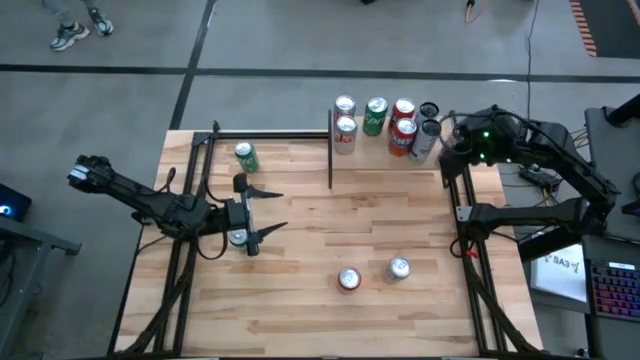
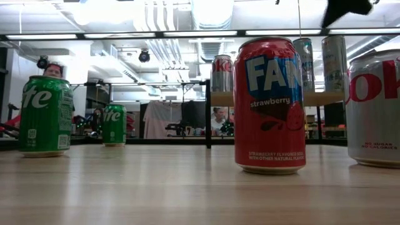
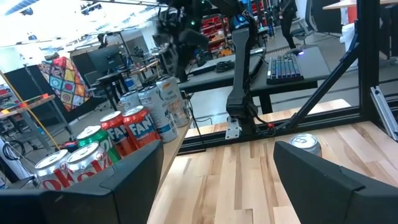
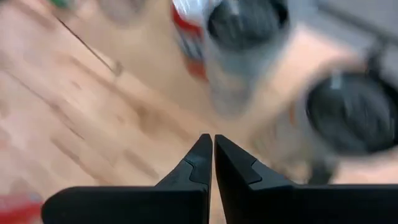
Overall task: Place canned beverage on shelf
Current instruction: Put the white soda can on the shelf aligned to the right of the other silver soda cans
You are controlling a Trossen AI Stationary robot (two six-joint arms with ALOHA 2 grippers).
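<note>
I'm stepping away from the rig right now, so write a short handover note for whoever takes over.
Left gripper: open, over the table's left side, a can beneath its wrist, not gripped.
Right gripper: shut, empty, above the cans on the shelf.
Done: eight cans stand on the shelf.
Left: green can at the table's back left, red can and silver can near the front, plus the one under the left wrist.

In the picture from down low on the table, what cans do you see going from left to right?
Big green can → small far green can → silver can on the shelf → red strawberry Fanta can → two tall slim cans behind it → white can with red letters at the edge.
</note>
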